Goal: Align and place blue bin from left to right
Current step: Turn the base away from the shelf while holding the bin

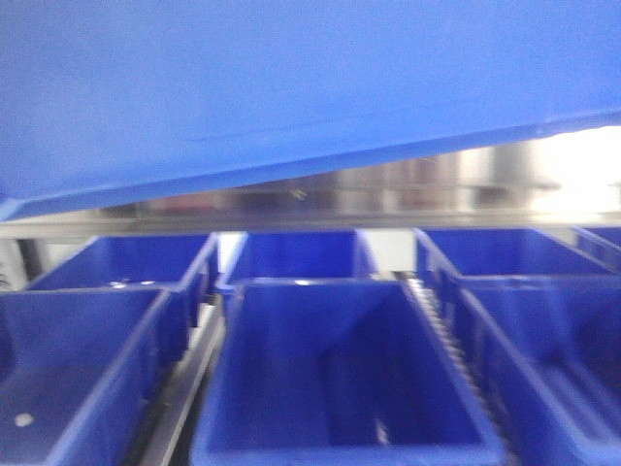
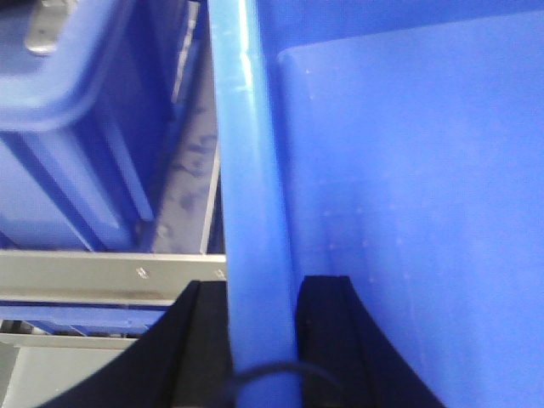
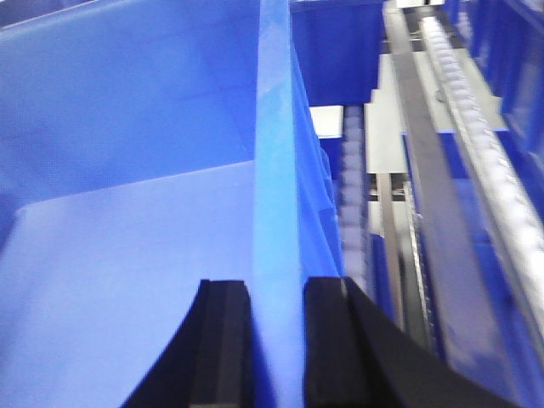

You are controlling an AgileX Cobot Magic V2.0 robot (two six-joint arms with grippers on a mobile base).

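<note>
Right now you have the blue bin gripped by both arms. In the left wrist view, your left pincer is closed on the bin's thick rim, with one black finger outside the wall and the other inside, both pressed against the plastic. The right wrist view shows the same: your right pincer is clamped on the opposite rim, with the rim running straight up between its two dark pads and the bin's smooth inner floor spread out to the left. From the front camera the bin fills the upper half of the picture, very close and blurred. Its lower edge slopes from low on the left to higher on the right, so it looks tilted and raised above what lies beyond it, though the blur makes that hard to confirm. Below that edge, darker blue bins sit in rows, open side up, with a roller track running between two of the rows. Beside your left pincer a steel rail crosses the frame, with another dark bin behind it, and a thin black cable loops over the rim at the bottom edge.
</note>
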